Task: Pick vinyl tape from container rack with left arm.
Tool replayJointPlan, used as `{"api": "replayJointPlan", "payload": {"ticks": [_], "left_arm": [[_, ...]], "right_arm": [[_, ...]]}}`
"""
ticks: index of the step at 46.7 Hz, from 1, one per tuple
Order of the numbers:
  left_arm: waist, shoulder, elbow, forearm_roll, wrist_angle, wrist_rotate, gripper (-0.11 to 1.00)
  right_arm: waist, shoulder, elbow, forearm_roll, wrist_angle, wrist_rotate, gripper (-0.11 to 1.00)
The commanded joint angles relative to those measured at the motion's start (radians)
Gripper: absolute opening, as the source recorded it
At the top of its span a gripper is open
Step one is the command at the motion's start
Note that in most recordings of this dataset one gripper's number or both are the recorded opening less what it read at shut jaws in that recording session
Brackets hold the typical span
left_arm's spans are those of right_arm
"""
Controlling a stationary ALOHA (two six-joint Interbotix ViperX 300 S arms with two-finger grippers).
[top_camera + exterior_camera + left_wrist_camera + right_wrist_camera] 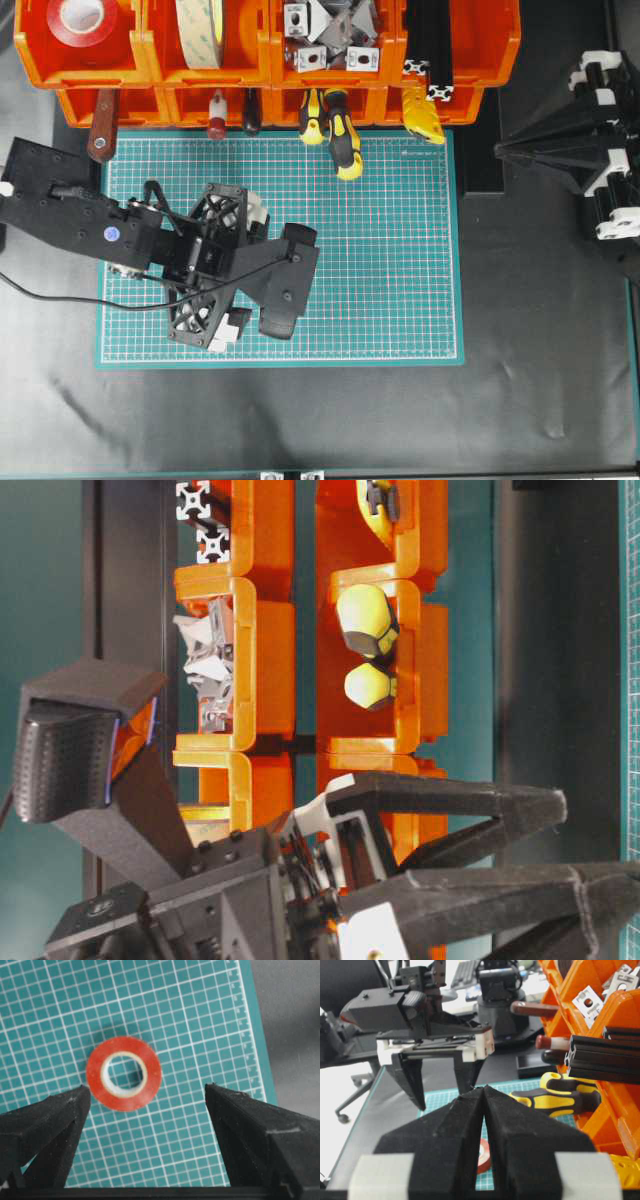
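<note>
Left wrist view shows our left gripper [145, 1110] spread wide and holding nothing, with the vinyl tape [123, 1073] lying flat on the green mat [200, 1020] beneath, out of the container rack [270, 60]; we judge it set down.

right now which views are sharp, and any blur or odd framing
Left wrist view: tape on the mat is crisp, the fingers blur dark up close. Table-level view is turned sideways, the rack running vertically. Right wrist view: the right gripper fills the foreground, soft. Overhead view is evenly lit and sharp.
</note>
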Motion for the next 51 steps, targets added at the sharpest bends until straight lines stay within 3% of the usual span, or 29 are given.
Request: {"api": "replayJointPlan", "payload": {"ticks": [1, 11, 21, 36, 51], "left_arm": [[0.002, -0.058, -0.006, 0.000, -0.005, -0.005, 0.89], [-0.003, -0.204, 0.038, 0.002, -0.006, -0.083, 0.88], [-0.028, -0.456, 0.132, 0.002, -0.034, -0.132, 0.88], [-0.009, -0.816, 0.334, 0.000, -0.299, -0.150, 0.88], [0.018, -1.043, 0.425, 0.000, -0.328, -0.152, 0.88]], "right_arm": [[0.002, 0.005, -0.035, 0.000, -0.015, 0.000, 0.01], [0.008, 0.005, -0.035, 0.000, -0.015, 0.008, 0.01], [0.012, 0.005, -0.035, 0.000, -0.014, 0.008, 0.01], [0.012, 0.008, -0.035, 0.000, -0.011, 0.003, 0.01], [0.012, 0.009, -0.035, 0.000, -0.009, 0.002, 0.01]]}}
